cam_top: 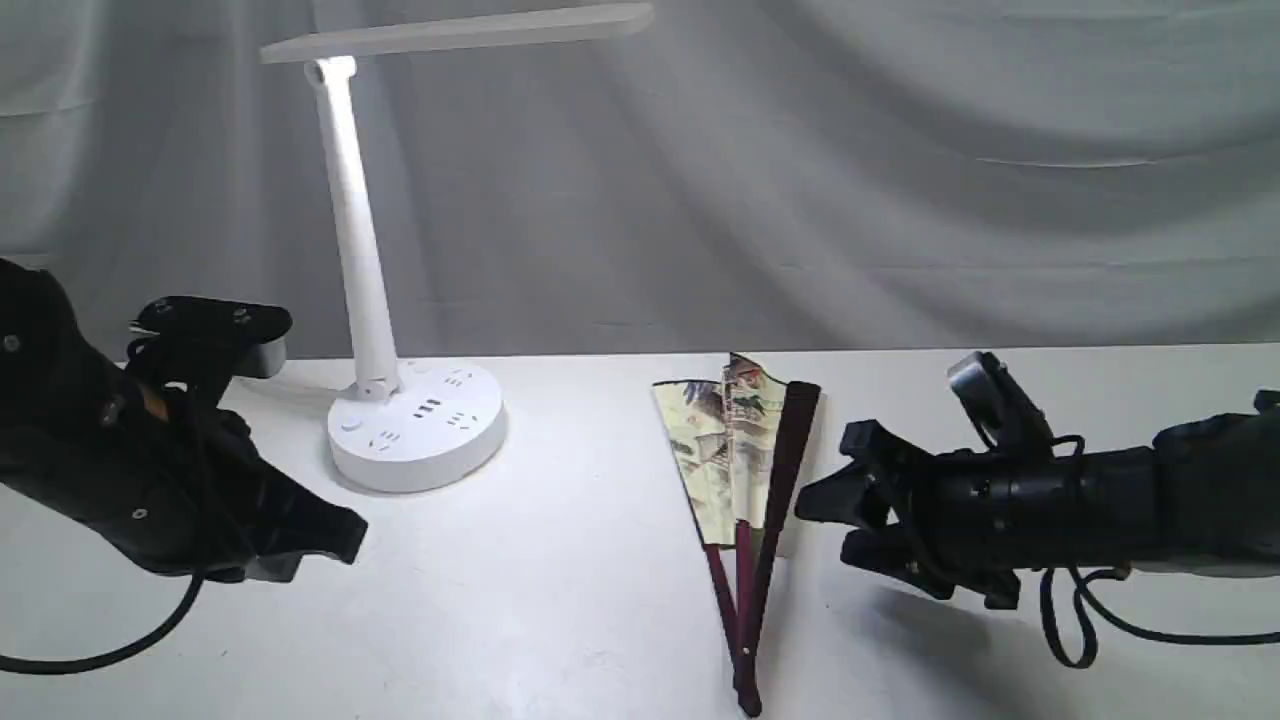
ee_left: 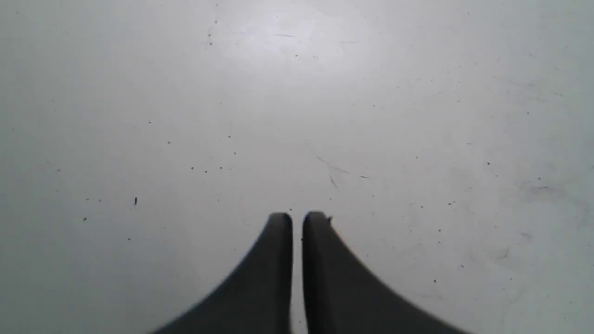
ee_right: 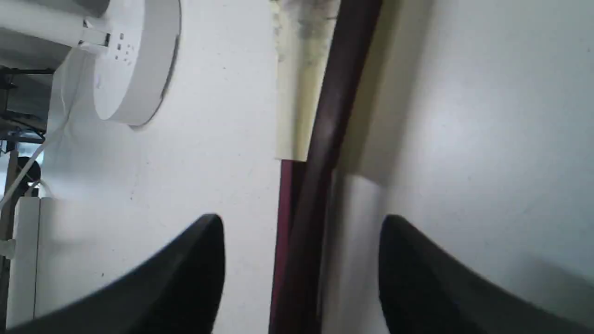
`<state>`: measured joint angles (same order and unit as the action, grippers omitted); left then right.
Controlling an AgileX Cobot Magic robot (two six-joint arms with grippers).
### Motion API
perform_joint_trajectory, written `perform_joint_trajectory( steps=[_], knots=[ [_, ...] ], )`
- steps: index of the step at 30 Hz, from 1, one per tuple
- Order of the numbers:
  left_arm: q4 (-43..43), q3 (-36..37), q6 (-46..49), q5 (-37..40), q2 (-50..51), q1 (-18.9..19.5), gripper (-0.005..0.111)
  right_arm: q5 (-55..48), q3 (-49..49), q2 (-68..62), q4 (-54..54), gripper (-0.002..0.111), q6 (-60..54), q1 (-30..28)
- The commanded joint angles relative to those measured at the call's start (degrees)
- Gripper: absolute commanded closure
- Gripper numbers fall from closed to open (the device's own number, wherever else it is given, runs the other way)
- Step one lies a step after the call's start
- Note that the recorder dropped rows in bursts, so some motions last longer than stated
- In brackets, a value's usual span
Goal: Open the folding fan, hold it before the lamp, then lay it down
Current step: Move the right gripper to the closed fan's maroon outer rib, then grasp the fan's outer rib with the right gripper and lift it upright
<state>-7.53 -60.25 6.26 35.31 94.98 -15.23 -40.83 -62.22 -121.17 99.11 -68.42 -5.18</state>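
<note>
The folding fan (cam_top: 740,450) lies partly spread on the white table, a few cream painted pleats showing, its maroon ribs meeting at the near edge. My right gripper (cam_top: 825,525) hovers open just to its right. In the right wrist view, the fan's dark guard (ee_right: 334,93) runs between the gripper's (ee_right: 301,222) spread fingers, and neither finger touches it. The white lamp (cam_top: 360,260) stands at the back left, its round base (ee_right: 139,60) also visible from the right wrist. My left gripper (cam_top: 350,535) is shut and empty (ee_left: 297,218) over bare table, in front of the lamp.
A grey cloth backdrop (cam_top: 900,200) hangs behind the white table (cam_top: 560,600). Black cables (cam_top: 100,655) (cam_top: 1080,620) trail from the left arm and the right arm near the table's front. The lamp's bar head (cam_top: 460,32) reaches out above the table's middle.
</note>
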Motion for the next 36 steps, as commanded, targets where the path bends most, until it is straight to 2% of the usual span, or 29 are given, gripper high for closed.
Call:
perform_joint_trajectory(
  steps=[1, 11, 14, 18, 23, 30, 36],
  knots=[
    [0.0, -0.4, 0.1, -0.3, -0.1, -0.3, 0.103, -1.2, -0.6, -2.2, 0.8, 0.057, -0.7, 0.1],
    [-6.5, -0.9, 0.2, 1.4, 1.9, -0.3, 0.103, -2.4, -1.6, -3.8, 0.8, 0.057, -0.6, 0.1],
    [-8.4, -3.4, 0.2, 5.2, 1.9, -0.3, 0.104, -3.3, -3.6, -4.7, 0.8, 0.057, -0.6, 0.1],
    [-8.4, -6.2, -0.1, 6.6, 1.9, -0.3, 0.104, -3.6, -6.4, -6.1, 0.8, 0.057, -0.2, 0.1],
    [-8.4, -7.4, -0.1, 4.7, 2.8, -0.3, 0.104, -3.1, -9.4, -7.9, 0.8, 0.057, 0.1, 0.9],
    [-8.4, -10.4, 0.0, 10.3, 7.1, -0.3, 0.104, -1.1, -14.6, -11.1, 0.8, 0.057, 1.4, 4.0],
    [-8.2, -10.4, 0.2, 10.7, 7.5, -0.3, 0.104, 2.3, -14.7, -11.2, 0.8, 0.057, 3.1, 4.6]
  ],
)
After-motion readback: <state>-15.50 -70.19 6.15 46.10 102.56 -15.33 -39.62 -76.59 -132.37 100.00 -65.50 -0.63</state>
